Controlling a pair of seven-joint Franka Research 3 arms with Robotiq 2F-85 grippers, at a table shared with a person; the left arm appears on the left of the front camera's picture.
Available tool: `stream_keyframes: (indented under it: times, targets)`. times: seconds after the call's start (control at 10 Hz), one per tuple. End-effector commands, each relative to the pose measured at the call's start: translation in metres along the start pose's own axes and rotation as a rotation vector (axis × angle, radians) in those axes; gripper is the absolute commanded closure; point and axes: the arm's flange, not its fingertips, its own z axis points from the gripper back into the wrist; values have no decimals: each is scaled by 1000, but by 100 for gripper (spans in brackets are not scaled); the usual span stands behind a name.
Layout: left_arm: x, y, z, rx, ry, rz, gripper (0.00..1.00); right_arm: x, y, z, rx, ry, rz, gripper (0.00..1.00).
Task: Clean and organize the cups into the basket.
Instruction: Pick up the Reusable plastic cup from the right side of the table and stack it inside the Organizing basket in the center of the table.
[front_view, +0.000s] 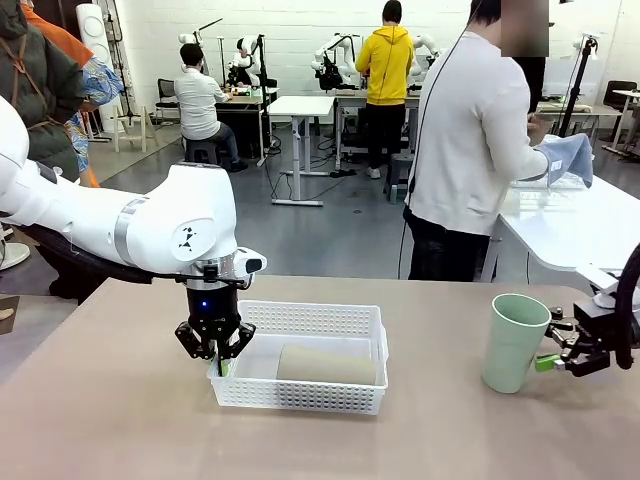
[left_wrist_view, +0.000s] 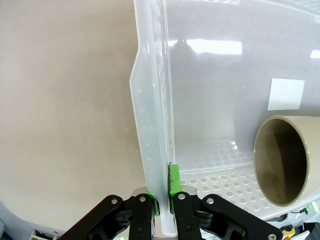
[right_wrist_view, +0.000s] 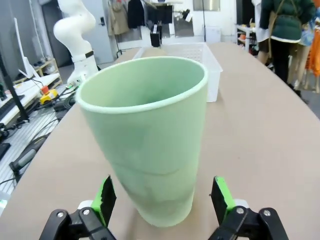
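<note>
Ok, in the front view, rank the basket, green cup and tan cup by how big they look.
1. basket, clearly largest.
2. green cup, upright.
3. tan cup, lying in the basket, partly hidden by its front wall, so second versus third is unsure.

The tan table carries the white basket (left of middle) and an upright mint cup.

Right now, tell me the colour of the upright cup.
The cup is pale mint green; the right wrist view shows it best.
</note>
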Motion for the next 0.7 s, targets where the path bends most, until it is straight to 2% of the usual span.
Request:
stream_keyframes:
  times: [0.0,0.6]
  targets:
    - [0,-1,1,0,-5,-2,100,6,-14,-11,41,3,-32,0]
    - [0,-1,1,0,-5,-2,100,7,-24,-34,120,20,-73,0]
